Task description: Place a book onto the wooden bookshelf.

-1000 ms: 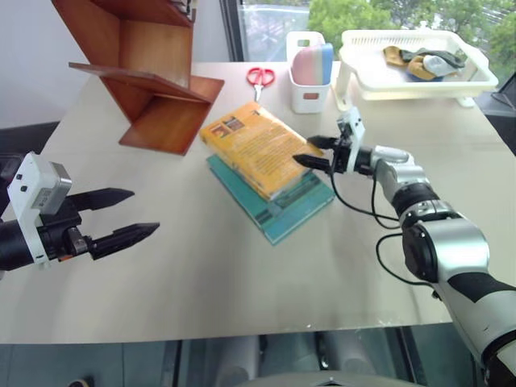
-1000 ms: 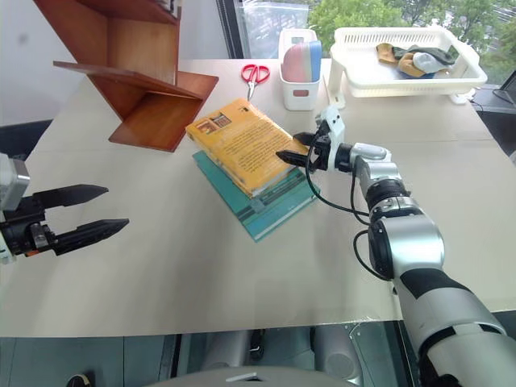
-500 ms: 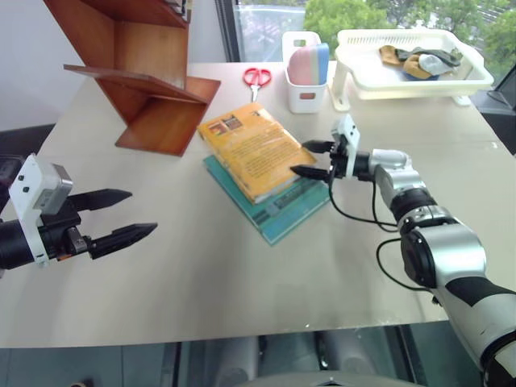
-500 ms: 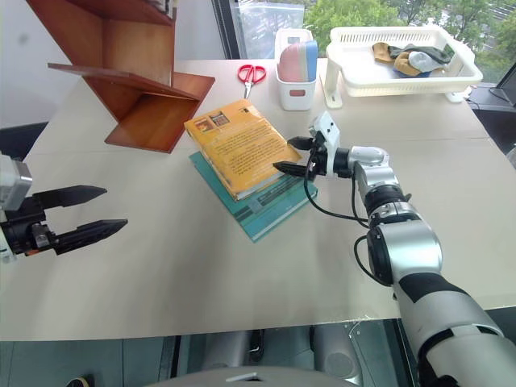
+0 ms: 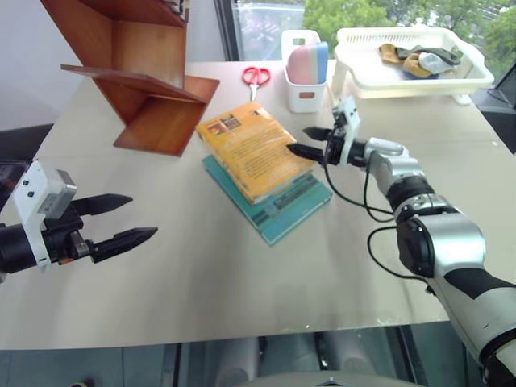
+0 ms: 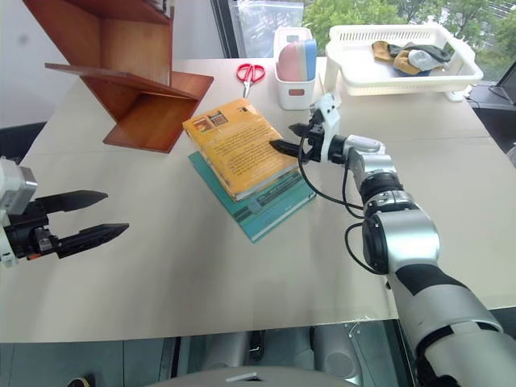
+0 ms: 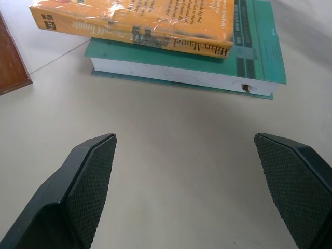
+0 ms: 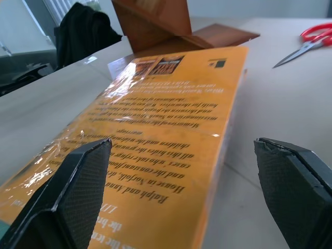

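Here the left claw [image 5: 121,218] hovers over the pale matte surface [image 5: 242,274] with its black textured fingers spread apart and nothing between them, well short of the reddish-brown wooden bookshelf [image 5: 141,76] of slanted boards. Near the middle the thick, glossy yellow-orange book [image 5: 254,149], its printed text too small to read, lies on a thinner teal book [image 5: 278,205]. The right claw [image 5: 310,142] stands apart at its right edge, with red scissors [image 5: 257,76], a white holder [image 5: 305,74] and a white basket [image 5: 411,64] beyond.

Office-like room: beige table [image 5: 201,274], scissors [image 5: 257,76], window with trees.
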`<state>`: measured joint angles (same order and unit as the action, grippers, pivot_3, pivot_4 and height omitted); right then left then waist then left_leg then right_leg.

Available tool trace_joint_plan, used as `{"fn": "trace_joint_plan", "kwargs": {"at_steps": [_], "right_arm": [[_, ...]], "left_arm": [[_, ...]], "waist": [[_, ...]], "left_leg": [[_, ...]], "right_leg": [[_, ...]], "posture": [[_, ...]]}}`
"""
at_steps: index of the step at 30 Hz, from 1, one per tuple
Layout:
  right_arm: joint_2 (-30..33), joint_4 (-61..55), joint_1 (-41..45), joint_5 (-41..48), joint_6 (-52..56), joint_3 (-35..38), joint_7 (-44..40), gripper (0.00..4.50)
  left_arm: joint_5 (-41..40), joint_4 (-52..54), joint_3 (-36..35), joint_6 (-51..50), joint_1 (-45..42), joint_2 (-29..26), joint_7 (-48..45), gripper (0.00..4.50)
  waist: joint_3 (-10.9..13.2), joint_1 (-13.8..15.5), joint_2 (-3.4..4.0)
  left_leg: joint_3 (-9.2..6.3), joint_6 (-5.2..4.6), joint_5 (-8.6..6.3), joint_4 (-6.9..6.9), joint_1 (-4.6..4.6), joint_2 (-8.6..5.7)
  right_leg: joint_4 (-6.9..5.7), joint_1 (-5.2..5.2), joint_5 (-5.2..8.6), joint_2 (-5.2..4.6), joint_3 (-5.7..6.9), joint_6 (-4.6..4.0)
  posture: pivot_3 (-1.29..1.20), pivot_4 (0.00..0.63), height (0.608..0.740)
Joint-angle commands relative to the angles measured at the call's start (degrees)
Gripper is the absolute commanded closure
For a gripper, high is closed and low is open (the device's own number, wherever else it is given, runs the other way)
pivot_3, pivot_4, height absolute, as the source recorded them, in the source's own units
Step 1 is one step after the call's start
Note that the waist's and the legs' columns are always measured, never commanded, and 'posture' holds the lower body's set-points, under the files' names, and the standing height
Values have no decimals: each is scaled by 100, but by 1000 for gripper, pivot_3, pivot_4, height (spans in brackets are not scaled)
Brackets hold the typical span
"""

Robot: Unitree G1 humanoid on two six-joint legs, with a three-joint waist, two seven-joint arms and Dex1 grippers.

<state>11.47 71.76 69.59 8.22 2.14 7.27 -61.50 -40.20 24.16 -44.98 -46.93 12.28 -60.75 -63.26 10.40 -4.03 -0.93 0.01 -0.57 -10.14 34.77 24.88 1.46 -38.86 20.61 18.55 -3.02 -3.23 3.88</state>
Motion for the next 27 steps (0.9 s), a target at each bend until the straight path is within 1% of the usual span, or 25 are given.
{"fn": "trace_joint_plan", "kwargs": {"at_steps": [1,3,7,12,15,21,24,27], "right_arm": [[-147,-41,88,-220,3,-192,206,0],[-235,-53,73,-345,-67,-313,231,0],[-339,-115,19,-526,-243,-553,-83,0],[-305,-171,-123,-621,-340,-785,-895,0],[-239,-197,-204,-710,-404,-903,-1140,0],[-187,-396,-294,-629,-296,-902,-1326,0],[-145,-694,-342,-455,-58,-819,-1476,0],[-105,-1156,-459,-244,282,-773,-1651,0]], "left_arm": [[26,107,-154,110,-11,11,45,31],[20,131,-173,105,-2,32,46,31],[24,195,-203,88,61,65,55,31],[32,217,-259,101,96,91,106,31],[53,206,-258,118,80,89,140,31],[54,207,-211,115,87,79,130,31],[79,179,-109,147,50,74,141,31],[350,191,75,287,138,-70,111,31]], "waist": [[0,-2,0],[0,-3,0],[0,-2,0],[0,-2,-1],[-1,-1,-1],[-1,0,-1],[-1,3,-2],[-1,4,-1]], "left_leg": [[0,0,0,0,0,0],[2,1,0,-1,0,0],[3,1,1,-2,0,0],[2,2,1,-2,-2,0],[2,2,1,-2,-2,0],[1,2,1,-2,-3,1],[0,2,1,-2,-3,1],[0,2,1,-2,-2,0]], "right_leg": [[0,1,0,0,0,0],[0,3,0,1,-1,0],[0,5,0,1,-2,0],[-1,7,0,1,0,0],[-1,6,0,1,0,0],[-1,6,0,0,0,0],[-1,6,0,0,1,0],[-1,6,0,-2,1,0]], "posture": [[0,150,740],[0,150,740],[0,150,740],[0,150,740],[0,150,740],[0,150,740],[0,150,740],[0,150,740]]}}
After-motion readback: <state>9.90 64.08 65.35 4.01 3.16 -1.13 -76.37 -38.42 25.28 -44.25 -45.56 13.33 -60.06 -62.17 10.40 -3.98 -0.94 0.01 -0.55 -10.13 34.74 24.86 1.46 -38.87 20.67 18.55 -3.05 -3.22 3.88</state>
